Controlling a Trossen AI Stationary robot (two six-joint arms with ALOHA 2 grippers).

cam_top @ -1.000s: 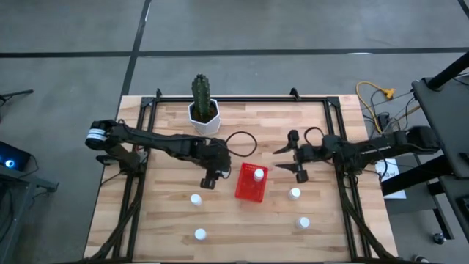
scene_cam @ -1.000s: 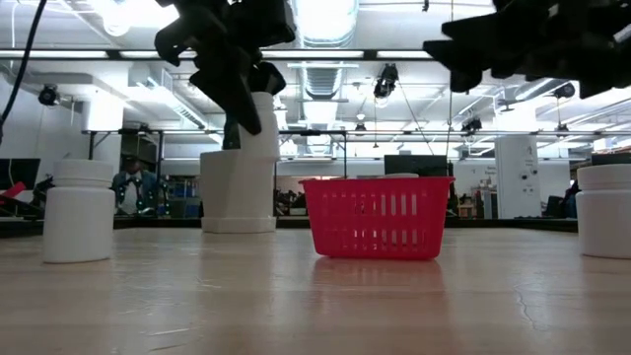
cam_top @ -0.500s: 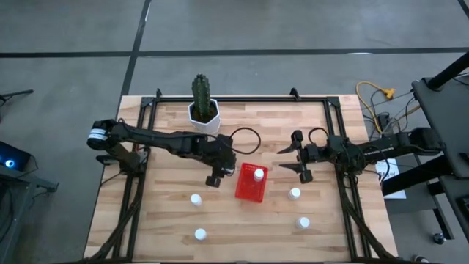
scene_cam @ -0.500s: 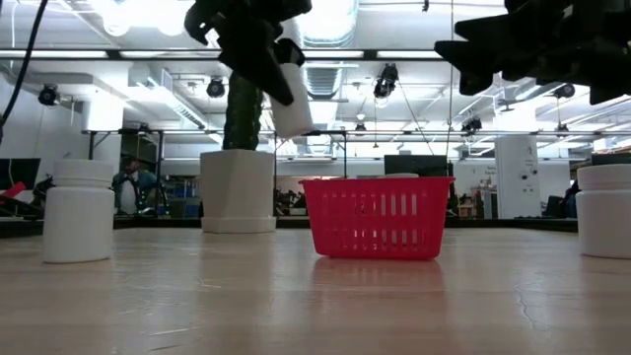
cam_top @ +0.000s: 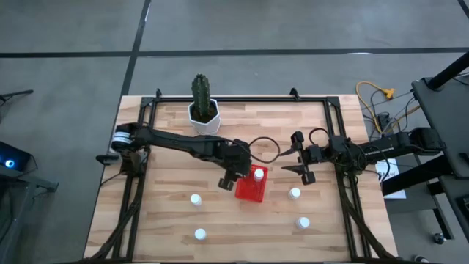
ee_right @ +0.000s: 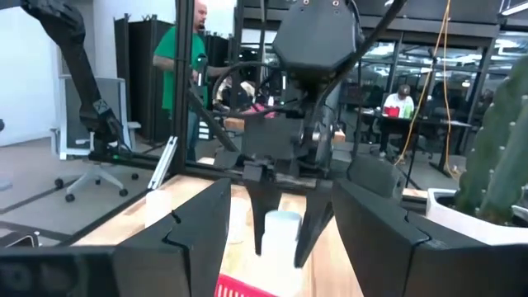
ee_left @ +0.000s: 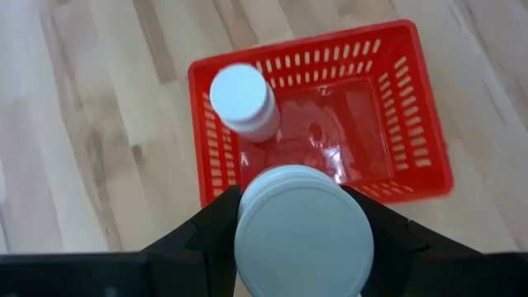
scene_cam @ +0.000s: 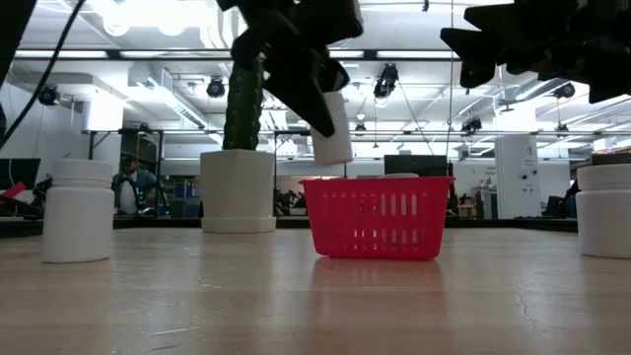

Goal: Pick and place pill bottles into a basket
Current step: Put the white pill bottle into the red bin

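My left gripper (cam_top: 234,174) is shut on a white pill bottle (scene_cam: 332,130) above the left end of the red basket (cam_top: 251,186). One pill bottle (ee_left: 242,99) stands inside the basket, in a corner. Two bottles (cam_top: 196,199) (cam_top: 200,234) stand on the table to the basket's left. Two more (cam_top: 294,193) (cam_top: 303,222) stand to its right. My right gripper (cam_top: 294,157) is open and empty, above the table to the basket's right. My left gripper pinches the bottle's round side wall (ee_left: 247,239) between its two fingers (ee_left: 213,224), one on each side. The fingers come from above, slanting down. The bottle hangs tilted below them, lifted clear, its lower end (scene_cam: 335,156) just above the basket's rim.
A white hexagonal pot with a cactus (cam_top: 204,110) stands at the table's far edge, left of centre. A black cable loop (cam_top: 262,150) lies just beyond the basket. Dark frame rails (cam_top: 139,183) run along the table's left and right sides. People and desks show in the room behind.
My left gripper has carried the bottle toward the table's right edge, from left of the basket to above its left end. The bottle stays tilted in the hold.
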